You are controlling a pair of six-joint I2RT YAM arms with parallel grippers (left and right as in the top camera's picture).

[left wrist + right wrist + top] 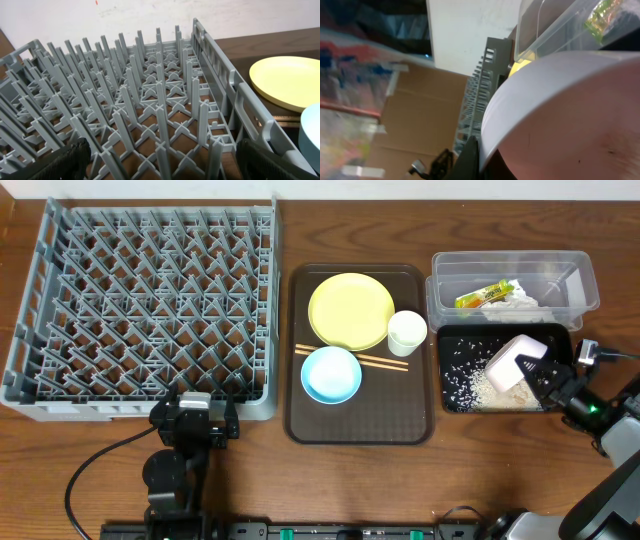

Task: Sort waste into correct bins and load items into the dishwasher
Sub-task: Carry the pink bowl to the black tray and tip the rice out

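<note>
My right gripper (545, 372) is shut on the rim of the white bowl (513, 361) and holds it tipped over the black tray (452, 340); the bowl (570, 115) fills the right wrist view. Rice scraps (470, 385) lie in the black tray. The clear tub (575, 280) behind it holds the yellow-green wrapper (484, 295) and crumpled paper (515, 302). On the brown tray (360, 425) sit the yellow plate (350, 310), white cup (407, 332), blue bowl (331, 374) and chopsticks (385, 363). My left gripper (160, 162) is open at the grey dish rack (150, 300), its pegs (140, 100) in front.
The dish rack takes up the table's left half, the brown tray the middle, the two bins the right. A black cable (95, 465) runs from the left arm over the front of the table. The yellow plate (287, 80) and blue bowl (311, 132) show right of the rack.
</note>
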